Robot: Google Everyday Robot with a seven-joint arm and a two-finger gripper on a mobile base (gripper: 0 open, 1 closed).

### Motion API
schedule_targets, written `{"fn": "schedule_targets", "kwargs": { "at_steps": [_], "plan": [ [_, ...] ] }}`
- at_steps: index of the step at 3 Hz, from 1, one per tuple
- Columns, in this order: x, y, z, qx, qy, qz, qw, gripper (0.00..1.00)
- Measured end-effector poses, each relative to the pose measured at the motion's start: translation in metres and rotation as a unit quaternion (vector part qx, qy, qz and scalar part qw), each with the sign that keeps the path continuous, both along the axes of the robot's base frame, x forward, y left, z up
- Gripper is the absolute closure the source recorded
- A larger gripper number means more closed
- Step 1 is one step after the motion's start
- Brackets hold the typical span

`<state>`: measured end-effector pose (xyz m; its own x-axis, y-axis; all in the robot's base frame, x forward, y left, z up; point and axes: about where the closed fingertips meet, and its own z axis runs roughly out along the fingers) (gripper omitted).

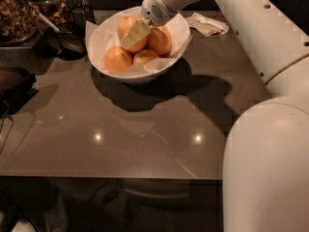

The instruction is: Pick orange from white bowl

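Orange (124, 27), the largest of four round fruits, is seen lying in the white bowl (130, 76), at the far left of the pile. The bowl is lined with white paper (99, 37) and is set on the far part of a glossy grey-brown tabletop (145, 144), on which two small light reflections and the dark shadows of bowl and arm are cast. The room around the table is dim. At the far left a dark glass jar (14, 13) with brownish contents and a small black cup (70, 37) are placed, well apart from a crumpled paper napkin (207, 23) at the far right. The right side of the view is filled by the robot's white arm (256, 37) and its body (270, 173).

The gripper (133, 35) is reached in from the far right and is laid directly over the orange, its pale yellow pad slanting down to the near left across the fruit's skin. Whether the gripper is apart or clamped on the fruit cannot be told. Three smaller oranges (118, 59) are packed just beside the orange, to its near side and right.

The orange's outline is seen as slightly oval, its long axis appearing to run from far to near, though the middle is hidden by the pad.
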<state>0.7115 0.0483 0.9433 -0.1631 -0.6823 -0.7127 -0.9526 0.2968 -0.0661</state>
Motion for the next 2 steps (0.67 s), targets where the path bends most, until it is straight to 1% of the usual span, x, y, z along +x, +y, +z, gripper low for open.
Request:
{"fn": "schedule_targets", "kwargs": {
  "at_steps": [1,2],
  "plan": [
    [0.0000,0.0000,0.0000,0.000,0.000,0.000,1.0000,0.66],
    [-0.0011,0.0011,0.0026,0.013,0.002,0.001,0.9999,0.89]
  ]
}}
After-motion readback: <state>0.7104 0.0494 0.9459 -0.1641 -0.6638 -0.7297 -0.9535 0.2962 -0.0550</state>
